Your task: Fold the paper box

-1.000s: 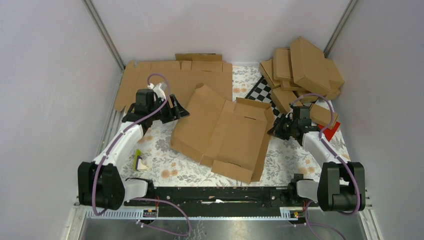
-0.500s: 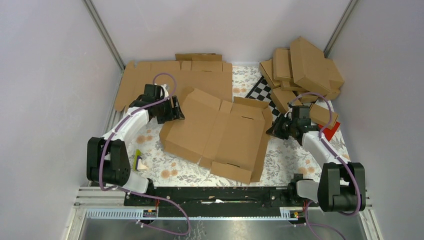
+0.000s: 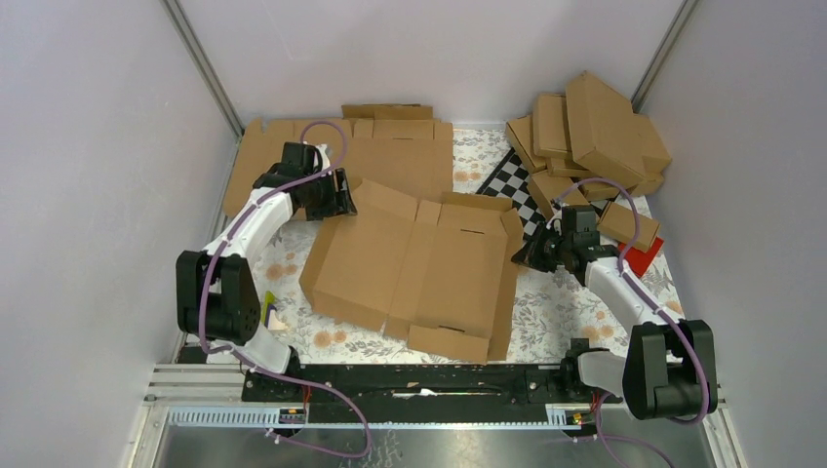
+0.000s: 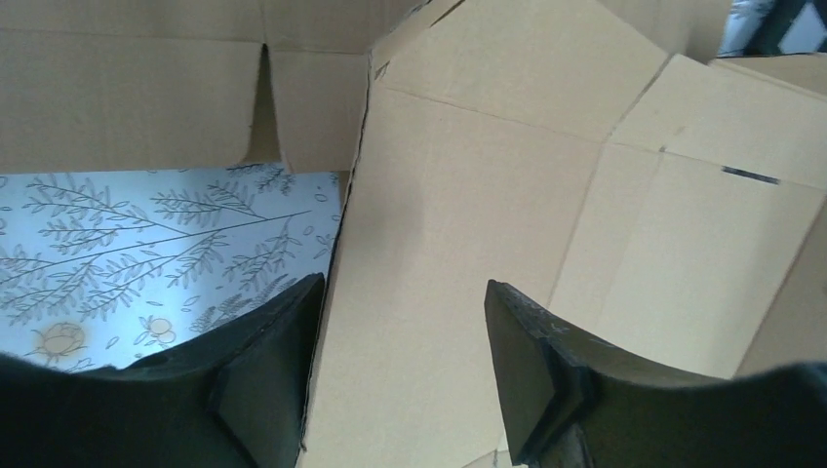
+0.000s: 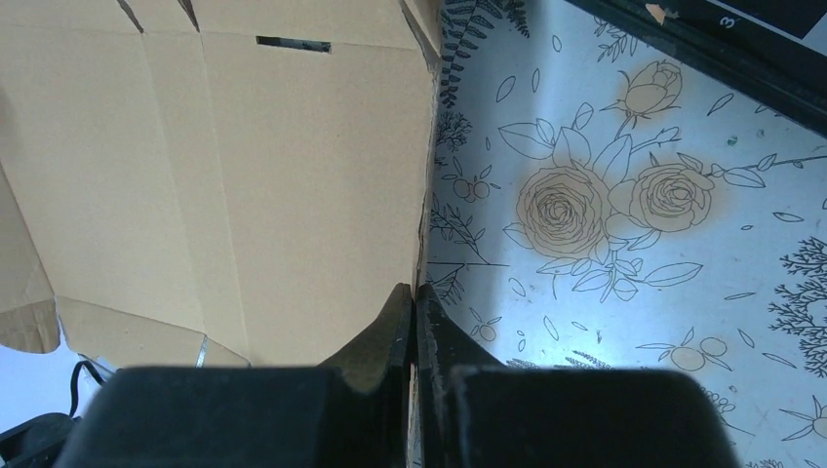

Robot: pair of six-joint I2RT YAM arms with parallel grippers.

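The paper box (image 3: 414, 273) is an unfolded brown cardboard piece lying mid-table with some flaps raised. My left gripper (image 3: 336, 198) is open at its far left corner; in the left wrist view (image 4: 400, 322) the jaws stand wide apart over the left panel (image 4: 449, 244), gripping nothing. My right gripper (image 3: 527, 252) is shut on the box's right side flap; in the right wrist view (image 5: 414, 302) the fingers pinch the thin cardboard edge (image 5: 322, 175).
A flat cardboard sheet (image 3: 293, 156) lies at the back left. A heap of folded boxes (image 3: 585, 146) stands at the back right over a checkered board (image 3: 512, 180). A red item (image 3: 644, 255) sits right of my right arm. A small yellow-white object (image 3: 270, 314) lies near left.
The box has shifted left and flattened; its raised left panel came down. My left gripper moved back toward the far left corner. My right gripper moved left with the flap.
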